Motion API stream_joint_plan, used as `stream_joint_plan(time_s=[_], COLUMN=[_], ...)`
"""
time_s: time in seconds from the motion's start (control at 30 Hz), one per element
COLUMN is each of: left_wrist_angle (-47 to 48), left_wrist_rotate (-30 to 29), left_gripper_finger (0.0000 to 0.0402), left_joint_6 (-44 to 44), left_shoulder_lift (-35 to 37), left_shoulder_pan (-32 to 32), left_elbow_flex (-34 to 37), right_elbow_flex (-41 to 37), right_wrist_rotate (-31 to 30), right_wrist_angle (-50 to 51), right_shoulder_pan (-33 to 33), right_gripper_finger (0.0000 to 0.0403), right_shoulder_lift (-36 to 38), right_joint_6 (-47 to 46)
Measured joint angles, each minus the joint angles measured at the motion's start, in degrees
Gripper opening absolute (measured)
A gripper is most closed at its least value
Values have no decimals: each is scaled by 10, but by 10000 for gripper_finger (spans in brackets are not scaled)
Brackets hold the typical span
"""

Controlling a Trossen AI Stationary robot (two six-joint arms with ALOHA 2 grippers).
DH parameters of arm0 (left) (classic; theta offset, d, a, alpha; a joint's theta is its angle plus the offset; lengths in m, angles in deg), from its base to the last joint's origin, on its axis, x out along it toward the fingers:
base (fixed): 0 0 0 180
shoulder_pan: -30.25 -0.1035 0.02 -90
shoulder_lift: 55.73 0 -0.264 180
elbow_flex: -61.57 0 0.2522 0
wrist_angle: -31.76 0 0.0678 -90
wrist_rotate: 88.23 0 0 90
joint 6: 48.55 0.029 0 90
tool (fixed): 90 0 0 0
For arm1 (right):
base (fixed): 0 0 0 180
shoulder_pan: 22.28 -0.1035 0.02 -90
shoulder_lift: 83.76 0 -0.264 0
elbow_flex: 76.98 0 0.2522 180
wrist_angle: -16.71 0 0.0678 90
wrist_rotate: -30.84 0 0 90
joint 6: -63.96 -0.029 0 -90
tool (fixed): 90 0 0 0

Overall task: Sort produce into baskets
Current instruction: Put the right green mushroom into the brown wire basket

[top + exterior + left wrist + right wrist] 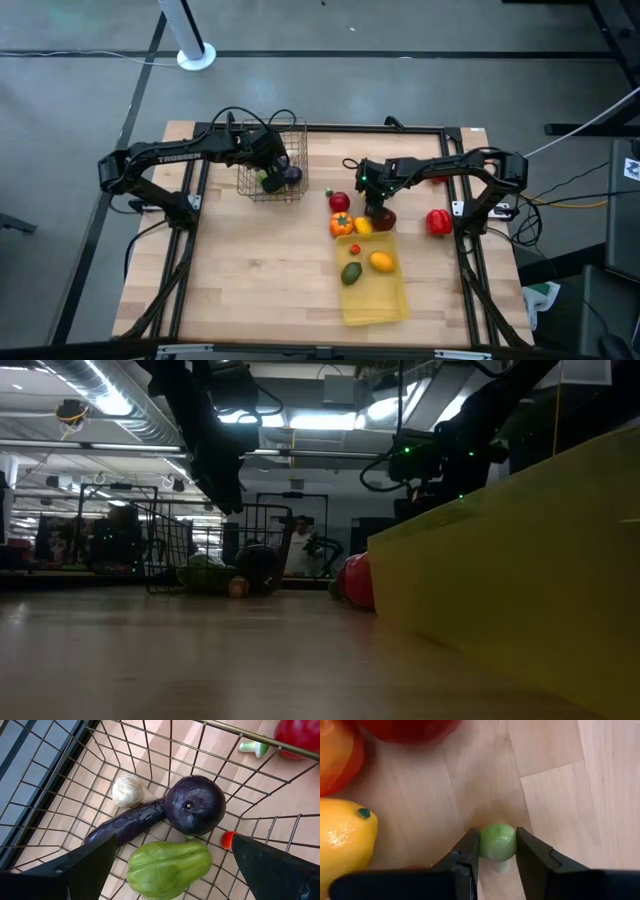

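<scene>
Right tool (498,851) pinches a small green fruit (496,841) on the table (560,795)

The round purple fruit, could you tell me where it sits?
Inside the wire basket on the table's left, touching the long eggplant, above the green squash.

High view: right end effector (378,212) conceals the small green produce piece (497,842) between its fingers. Low view: translucent yellow plastic tray (520,560) wall hides its contents. Left wrist view: small red item (227,839) partly obscured; red fruit (299,736) cut off by the edge.
</scene>
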State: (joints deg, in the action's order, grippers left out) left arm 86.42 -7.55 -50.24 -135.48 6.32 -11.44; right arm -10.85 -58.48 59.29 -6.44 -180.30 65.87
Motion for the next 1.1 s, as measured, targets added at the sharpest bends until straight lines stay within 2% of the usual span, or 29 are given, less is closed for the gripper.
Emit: stream_joint_plan(time_s=[0.3,0.53,0.73,0.93,1.1], left_wrist_angle=[0,2,2,0,-21], left_wrist_rotate=[0,0,0,-3,-9], left_gripper_finger=[392,392,392,392,392], left_joint_6=[14,16,17,17,17], left_shoulder_lift=[0,0,0,19,45], left_shoulder_pan=[0,0,0,0,-3], left_elbow_flex=[-1,-35,-75,-106,-110], right_elbow_flex=[70,156,200,201,202], right_wrist_rotate=[-5,0,4,4,5], right_wrist_angle=[6,2,-96,-221,-319], right_shoulder_pan=[-1,-1,-1,-1,-1], right_gripper_finger=[109,110,110,111,111], right_shoulder_lift=[-3,-2,-1,-3,-34], right_joint_6=[1,1,6,21,17])
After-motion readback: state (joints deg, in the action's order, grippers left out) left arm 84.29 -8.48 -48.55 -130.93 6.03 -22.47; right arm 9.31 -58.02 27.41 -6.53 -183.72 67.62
